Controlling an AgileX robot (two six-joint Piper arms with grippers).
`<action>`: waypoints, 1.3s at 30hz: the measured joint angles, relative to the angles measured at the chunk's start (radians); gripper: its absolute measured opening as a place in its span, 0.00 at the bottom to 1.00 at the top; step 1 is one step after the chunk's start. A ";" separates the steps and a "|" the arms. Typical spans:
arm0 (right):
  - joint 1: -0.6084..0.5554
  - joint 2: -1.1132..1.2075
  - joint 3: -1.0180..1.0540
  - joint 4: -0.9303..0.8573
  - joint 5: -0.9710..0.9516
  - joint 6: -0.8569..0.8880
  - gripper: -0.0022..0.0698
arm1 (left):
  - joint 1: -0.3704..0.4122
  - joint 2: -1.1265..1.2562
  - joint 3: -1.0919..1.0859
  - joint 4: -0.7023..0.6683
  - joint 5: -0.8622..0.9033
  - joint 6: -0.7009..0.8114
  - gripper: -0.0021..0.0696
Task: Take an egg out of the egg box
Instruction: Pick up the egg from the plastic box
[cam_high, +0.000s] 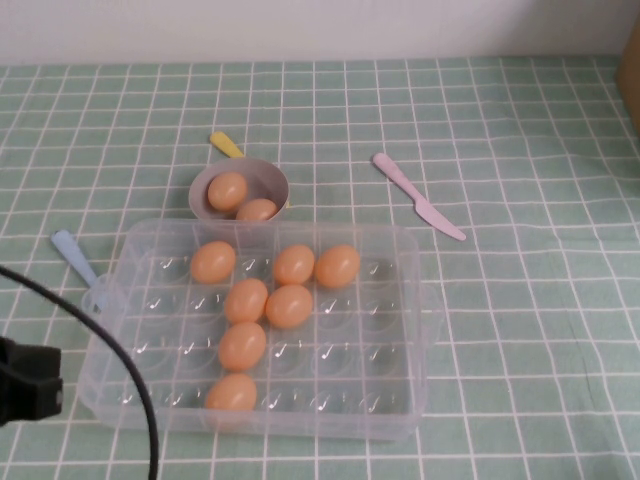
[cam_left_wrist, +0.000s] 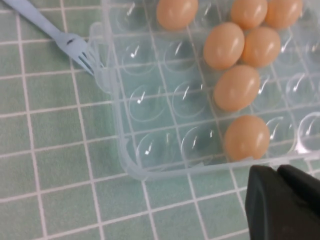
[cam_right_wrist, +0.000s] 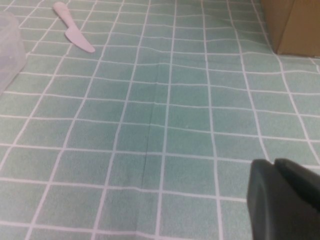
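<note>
The clear plastic egg box (cam_high: 420, 300) stands at the front centre of the table and holds several orange-tan eggs, such as the egg (cam_high: 213, 262) at its far left. In the left wrist view the box's near corner (cam_left_wrist: 120, 145) and its nearest egg (cam_left_wrist: 246, 137) show. My left gripper (cam_left_wrist: 277, 172) is shut and empty, high over the cloth just outside the box's front left corner; its arm (cam_high: 25, 385) shows at the left edge. My right gripper (cam_right_wrist: 275, 165) is shut and empty over bare cloth, to the right of the box (cam_right_wrist: 9, 50).
A mauve bowl (cam_high: 270, 178) behind the box holds two eggs. A blue fork (cam_high: 75, 258) lies by the box's left side, a yellow utensil (cam_high: 226, 145) behind the bowl, a pink knife (cam_high: 418, 197) at the back right. A cardboard box (cam_right_wrist: 292, 25) stands far right.
</note>
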 joint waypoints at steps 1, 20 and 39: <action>0.000 0.000 0.000 0.000 0.000 0.000 0.01 | 0.000 0.044 -0.031 0.004 0.019 0.025 0.02; 0.000 0.000 0.000 0.000 0.000 0.000 0.01 | -0.256 0.743 -0.527 0.148 0.102 0.120 0.02; 0.000 0.000 0.000 0.000 0.000 0.000 0.01 | -0.313 0.931 -0.571 0.253 -0.027 0.174 0.30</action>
